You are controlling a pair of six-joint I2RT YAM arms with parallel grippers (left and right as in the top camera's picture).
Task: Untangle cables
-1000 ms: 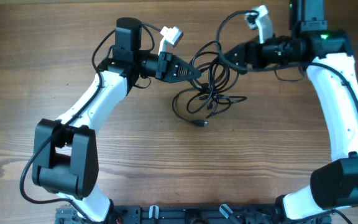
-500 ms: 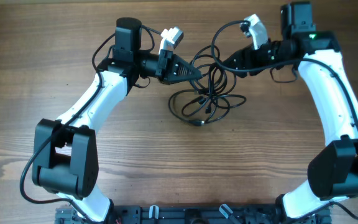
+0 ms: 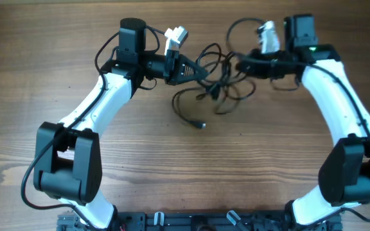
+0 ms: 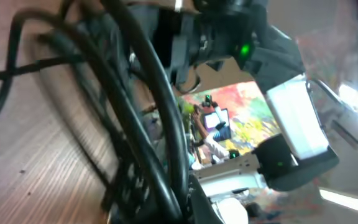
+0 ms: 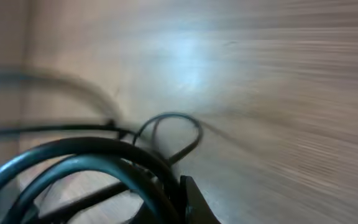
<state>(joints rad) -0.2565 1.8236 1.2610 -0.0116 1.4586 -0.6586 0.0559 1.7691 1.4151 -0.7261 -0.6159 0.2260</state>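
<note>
Cables (image 3: 218,90), a blurred tangle between left tool (image 3: 203,72) and right tool (image 3: 240,65), both clamped on them

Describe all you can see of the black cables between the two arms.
The cables are thin, black, flexible cords, rubbery-looking, bunched in a loose tangle of overlapping loops at the far middle of the wooden table. The left pincer grips one side and the right pincer the other, strands stretched between them. One loop trails toward the near side, ending in a small plug lying on the wood.
</note>
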